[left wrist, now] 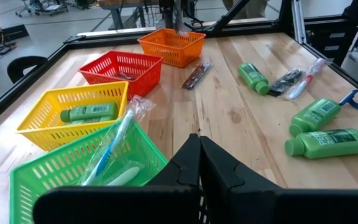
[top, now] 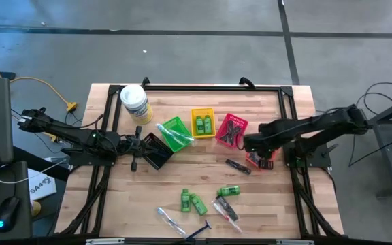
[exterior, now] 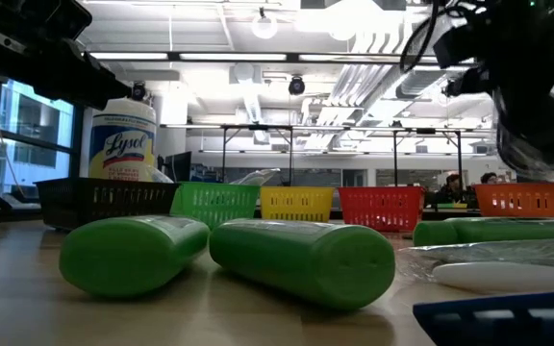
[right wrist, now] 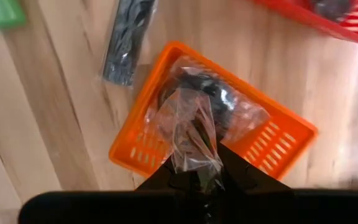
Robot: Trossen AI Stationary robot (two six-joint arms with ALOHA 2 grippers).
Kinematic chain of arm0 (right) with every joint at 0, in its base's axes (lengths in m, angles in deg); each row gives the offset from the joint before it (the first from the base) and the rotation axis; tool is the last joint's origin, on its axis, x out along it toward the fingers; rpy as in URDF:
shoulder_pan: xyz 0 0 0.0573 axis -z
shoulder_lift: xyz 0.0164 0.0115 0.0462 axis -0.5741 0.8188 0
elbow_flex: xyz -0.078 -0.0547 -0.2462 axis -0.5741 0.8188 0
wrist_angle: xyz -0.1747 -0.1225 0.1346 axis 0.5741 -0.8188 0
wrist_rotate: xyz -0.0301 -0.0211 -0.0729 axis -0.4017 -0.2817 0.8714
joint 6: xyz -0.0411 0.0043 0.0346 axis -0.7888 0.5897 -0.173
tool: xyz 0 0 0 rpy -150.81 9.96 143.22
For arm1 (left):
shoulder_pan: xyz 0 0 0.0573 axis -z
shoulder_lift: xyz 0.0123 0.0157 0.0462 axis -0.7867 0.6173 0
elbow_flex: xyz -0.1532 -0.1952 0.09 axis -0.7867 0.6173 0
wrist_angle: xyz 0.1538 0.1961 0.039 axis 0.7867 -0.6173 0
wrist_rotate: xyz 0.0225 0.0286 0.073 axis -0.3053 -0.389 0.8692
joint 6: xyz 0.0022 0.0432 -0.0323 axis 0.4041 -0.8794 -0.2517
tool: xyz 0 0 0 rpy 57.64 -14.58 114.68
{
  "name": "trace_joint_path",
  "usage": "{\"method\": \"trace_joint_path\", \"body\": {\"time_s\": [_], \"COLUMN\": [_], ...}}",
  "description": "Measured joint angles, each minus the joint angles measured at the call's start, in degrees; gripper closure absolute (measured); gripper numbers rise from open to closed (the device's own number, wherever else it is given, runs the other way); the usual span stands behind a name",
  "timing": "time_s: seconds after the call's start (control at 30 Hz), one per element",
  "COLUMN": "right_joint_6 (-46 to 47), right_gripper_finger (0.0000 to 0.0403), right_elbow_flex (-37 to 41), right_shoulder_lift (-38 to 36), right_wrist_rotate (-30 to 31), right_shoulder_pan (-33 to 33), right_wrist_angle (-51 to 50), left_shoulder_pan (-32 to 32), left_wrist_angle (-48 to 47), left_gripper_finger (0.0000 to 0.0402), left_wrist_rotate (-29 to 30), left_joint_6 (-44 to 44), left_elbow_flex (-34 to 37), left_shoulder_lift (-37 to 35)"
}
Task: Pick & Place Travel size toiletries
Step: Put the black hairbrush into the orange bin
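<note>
Wooden table (top: 264,197) half sorted, with some toiletries in coloured baskets, green bottles (top: 194,201) and packaged items loose; right gripper (right wrist: 197,177) pinching bagged dark coil (right wrist: 194,134) above orange basket (right wrist: 278,146), left gripper (left wrist: 199,165) closed, empty, beside black basket (top: 156,151).

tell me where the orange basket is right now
In the high view the orange basket sits at the table's right side, directly under the right tool, beside the red basket.
</note>
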Motion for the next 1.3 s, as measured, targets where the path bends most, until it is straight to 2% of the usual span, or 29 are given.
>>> {"method": "trace_joint_path", "body": {"time_s": [0.13, 0.33, 0.63, 0.73, 0.87, 1.07, 1.3], "right_joint_6": [-4.32, -5.83, -5.22, -4.10, -4.07, -2.37, 0.59], "right_gripper_finger": [0.0374, 0.0374, 0.0369, 0.0346, 0.0294, 0.0225, 0.0195], "right_elbow_flex": [0.00, 0.00, 0.00, 0.00, 0.00, 0.00, 0.00], "right_shoulder_lift": [3.36, 7.41, 8.96, 8.96, 8.96, 8.96, 8.46], "right_wrist_rotate": [-0.48, 1.43, 0.56, 0.79, 1.32, 8.18, 11.08], "right_shoulder_pan": [0.42, 2.81, 4.71, 4.68, 4.68, 4.68, 4.68], "right_wrist_angle": [0.48, 0.88, 0.95, 0.97, 0.72, -5.02, -8.79], "left_shoulder_pan": [0.00, 0.00, 0.00, 0.00, 0.00, 0.00, 0.00], "left_wrist_angle": [-0.13, -1.68, -1.53, -1.49, -1.49, -1.44, -1.43], "left_gripper_finger": [0.0401, 0.0401, 0.0401, 0.0401, 0.0401, 0.0401, 0.0401], "left_wrist_rotate": [0.00, 0.00, 0.00, 0.00, 0.31, 2.45, 2.65], "left_joint_6": [0.09, 0.23, 0.56, 0.59, 0.61, 1.48, 1.49], "left_elbow_flex": [0.00, -0.02, -0.02, -0.04, -0.04, -0.04, -0.04], "left_shoulder_lift": [0.00, 0.00, 0.00, 0.00, 0.00, -0.02, -0.02]}}
